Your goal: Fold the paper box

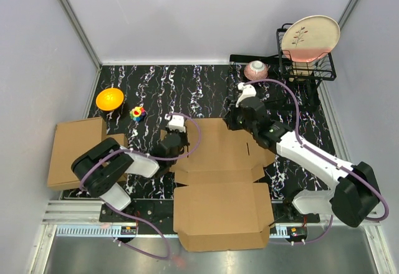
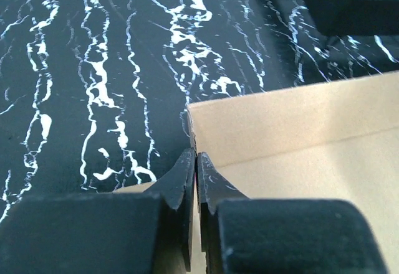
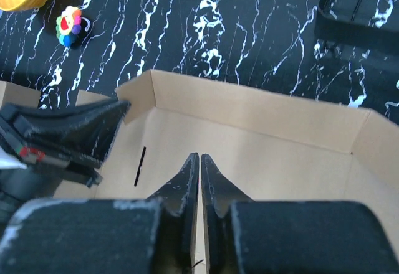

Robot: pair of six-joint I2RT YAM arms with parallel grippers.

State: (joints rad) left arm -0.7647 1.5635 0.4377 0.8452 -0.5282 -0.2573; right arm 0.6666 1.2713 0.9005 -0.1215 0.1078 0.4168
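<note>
The paper box (image 1: 221, 155) is a brown die-cut cardboard sheet at the table's middle, with its far and side walls raised and its near panels lying flat toward the arm bases. My left gripper (image 1: 177, 142) is at the box's left side. In the left wrist view the raised left wall of the box (image 2: 299, 131) runs edge-on just beyond that gripper's (image 2: 196, 157) jaws, which are shut. My right gripper (image 1: 235, 123) is near the middle of the far wall. In the right wrist view this gripper (image 3: 199, 157) is shut over the box floor (image 3: 262, 143), with nothing seen between its fingers.
A flat stack of brown cardboard (image 1: 78, 152) lies at the left edge. An orange bowl (image 1: 110, 98) and a small colourful toy (image 1: 138, 113) sit at the far left. At the far right stand a pink bowl (image 1: 256, 70) and a black wire rack (image 1: 321, 71) holding a plate (image 1: 310, 37).
</note>
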